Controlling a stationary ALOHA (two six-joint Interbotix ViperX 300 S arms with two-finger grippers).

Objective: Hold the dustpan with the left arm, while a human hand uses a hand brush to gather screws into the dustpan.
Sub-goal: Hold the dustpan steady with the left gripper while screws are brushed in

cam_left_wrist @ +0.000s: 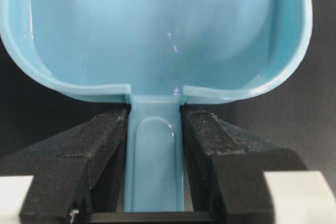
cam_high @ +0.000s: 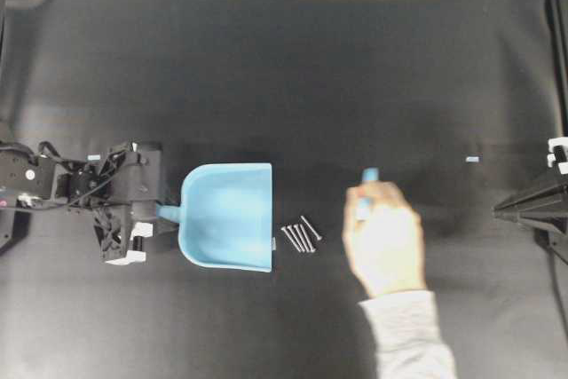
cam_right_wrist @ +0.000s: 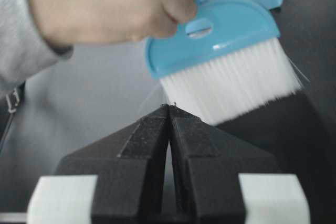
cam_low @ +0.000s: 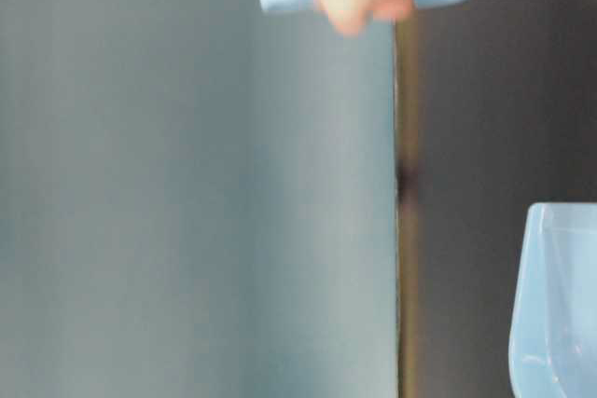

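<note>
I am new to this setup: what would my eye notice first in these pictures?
Probably the light blue dustpan left of centre on the black table, its handle clamped by the left gripper. Just right of its mouth lie the screws, and further right the human hand holds the hand brush.

The dustpan (cam_high: 229,215) is plain light blue, and the hand brush (cam_right_wrist: 220,35) is the same blue with white bristles, held by a light-skinned human hand (cam_high: 383,241) in a pale grey sleeve. The screws (cam_high: 300,236) are silver against the matt black tabletop (cam_high: 293,68). Both the left pincer (cam_left_wrist: 155,182) and the right pincer (cam_right_wrist: 169,171) are black with white blocks.
</note>
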